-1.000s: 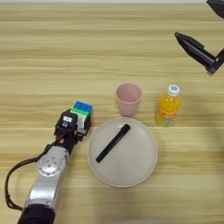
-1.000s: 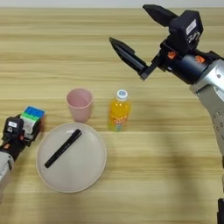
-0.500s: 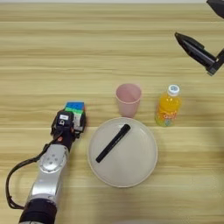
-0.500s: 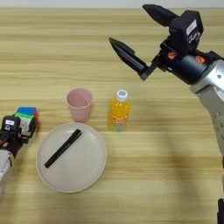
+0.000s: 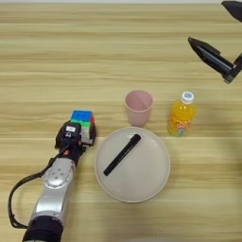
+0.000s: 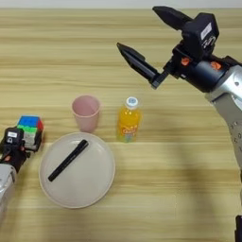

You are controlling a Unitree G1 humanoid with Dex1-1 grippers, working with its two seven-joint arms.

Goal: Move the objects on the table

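Spanning both views, a light plank-grained wooden table [image 5: 56, 52] under scattered objects.

One puzzle cube [image 5: 82, 122], one pink cup [image 5: 139, 107], one orange juice bottle [image 5: 181, 114], one black pen [image 5: 122, 154], one beige plate [image 5: 146, 179], all on one wooden tabletop [image 5: 94, 61]. Two claws: left claw [image 5: 75, 135], right claw [image 6: 156, 45].

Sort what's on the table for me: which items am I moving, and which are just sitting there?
To move: puzzle cube at the left claw; pink cup; orange juice bottle; black pen, lying on the plate.
Just there: beige plate.
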